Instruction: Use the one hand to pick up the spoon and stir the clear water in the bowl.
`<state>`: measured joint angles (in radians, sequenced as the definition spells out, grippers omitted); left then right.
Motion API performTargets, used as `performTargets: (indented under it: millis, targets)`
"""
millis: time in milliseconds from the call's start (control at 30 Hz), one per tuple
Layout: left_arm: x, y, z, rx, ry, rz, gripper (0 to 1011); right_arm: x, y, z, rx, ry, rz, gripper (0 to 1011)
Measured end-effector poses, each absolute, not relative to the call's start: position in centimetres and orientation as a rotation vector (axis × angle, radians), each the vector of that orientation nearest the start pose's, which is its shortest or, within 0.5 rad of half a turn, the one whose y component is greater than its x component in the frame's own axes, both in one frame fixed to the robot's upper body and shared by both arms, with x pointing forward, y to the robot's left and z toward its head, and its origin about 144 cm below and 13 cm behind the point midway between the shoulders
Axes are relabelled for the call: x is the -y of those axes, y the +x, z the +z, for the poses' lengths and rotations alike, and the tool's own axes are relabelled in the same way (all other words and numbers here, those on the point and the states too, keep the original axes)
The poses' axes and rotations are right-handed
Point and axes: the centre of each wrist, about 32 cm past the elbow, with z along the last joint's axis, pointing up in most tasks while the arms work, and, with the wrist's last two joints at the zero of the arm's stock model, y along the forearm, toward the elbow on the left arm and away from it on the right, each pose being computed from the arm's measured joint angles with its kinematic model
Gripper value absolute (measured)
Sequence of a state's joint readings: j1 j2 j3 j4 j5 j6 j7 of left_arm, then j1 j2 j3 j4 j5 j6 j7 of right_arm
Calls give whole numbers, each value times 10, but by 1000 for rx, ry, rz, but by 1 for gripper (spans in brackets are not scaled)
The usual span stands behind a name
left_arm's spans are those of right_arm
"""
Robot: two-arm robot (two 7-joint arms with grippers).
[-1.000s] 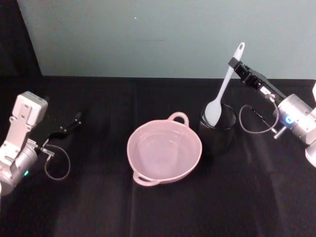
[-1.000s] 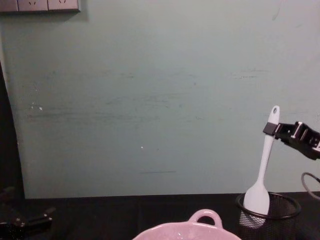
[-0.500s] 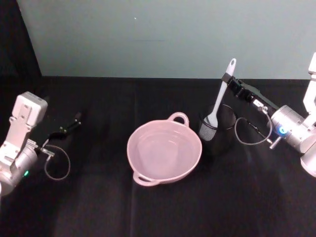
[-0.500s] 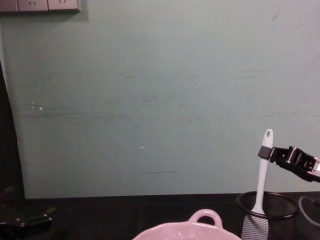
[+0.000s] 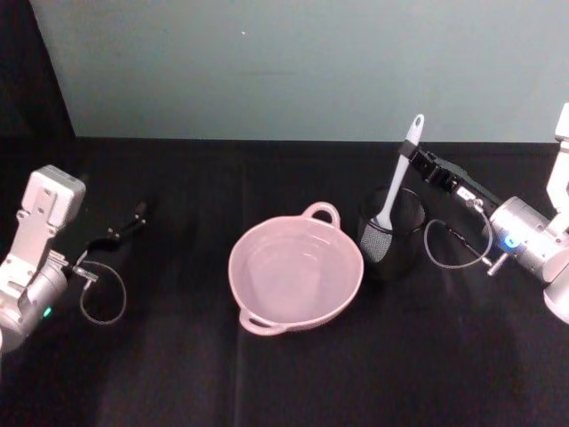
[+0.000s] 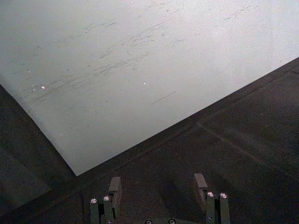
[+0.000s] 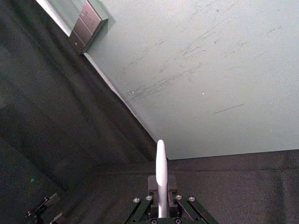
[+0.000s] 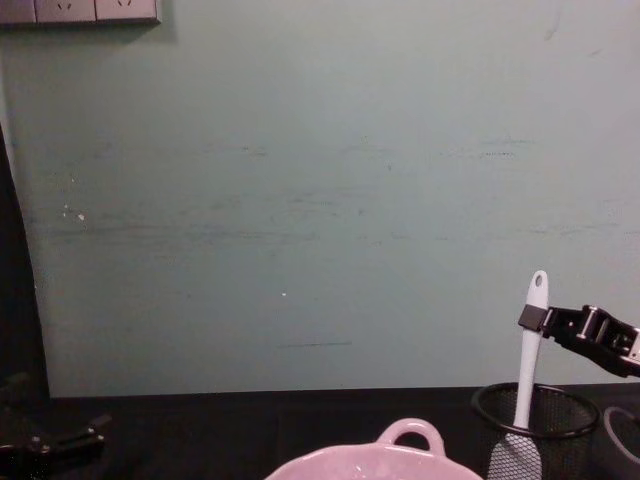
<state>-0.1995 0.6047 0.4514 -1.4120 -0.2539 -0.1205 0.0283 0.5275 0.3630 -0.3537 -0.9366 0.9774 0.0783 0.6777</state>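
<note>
The right hand [image 5: 412, 160] is clamped on the upper handle of the spoon [image 5: 394, 189], just below the hole at the handle's end, and holds it nearly upright with a slight lean. The spoon's flat head sits down inside the black wire-mesh cup [image 5: 390, 237], where it shows pale through the mesh; in the chest view the handle [image 8: 528, 345] rises straight out of the cup's rim [image 8: 540, 400] with the hand gripping it from the right. The right wrist view looks along the white handle [image 7: 161, 182], pinched between the two fingers [image 7: 152, 183]. The pink bowl [image 5: 296, 274] stands on the black bench [image 5: 178, 356] just to the left of the cup, near it but apart, one loop handle pointing toward the wall and one toward the robot, with clear water inside. The left hand [image 5: 124, 227] rests low over the bench at the far left, well away from the bowl; in its wrist view its fingers [image 6: 115, 189] are spread wide with nothing between them.
</note>
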Motion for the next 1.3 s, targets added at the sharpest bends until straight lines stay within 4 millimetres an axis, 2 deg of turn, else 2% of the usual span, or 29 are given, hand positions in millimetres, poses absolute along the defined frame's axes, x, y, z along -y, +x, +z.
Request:
performTargets:
  millis: [200,267,367,467,533,767,800,867,967,1000,1133,1300]
  targets:
    - [-310,489,1140,285,304,1248,1011,315,587,1144,-465,328,-848,137]
    - [-310,489,1140,285,304,1248,1011,315,587,1144,-464,328,-848,224]
    - [-310,489,1140,285,305,1248,1011,315,587,1144,-463,329,-849,280]
    - [-310,489,1140,285,304,1248,1011,315,587,1144,-462,329,-849,421]
    - [-310,489,1140,285,304,1248,1011,315,587,1144,-462,329,-850,451]
    - [-310,489,1140,285,304,1248,1011,315,587,1144,-461,328,-850,705]
    - [-310,489,1140,285,304,1248,1011,315,587,1144,-461,329,-850,705]
    - [-310,489,1140,285,304,1248,1011,315,587,1144,-460,329,-851,781]
    - [-310,489,1140,285,304,1248,1011,313,587,1146,-428,308,-864,847]
    - [-310,489,1140,285,304,1248,1011,313,586,1147,-395,287,-880,906]
    - [-310,489,1140,285,305,1248,1011,310,582,1150,-313,228,-921,996]
    - [-310,489,1140,285,305,1248,1011,308,574,1157,-198,143,-975,1002]
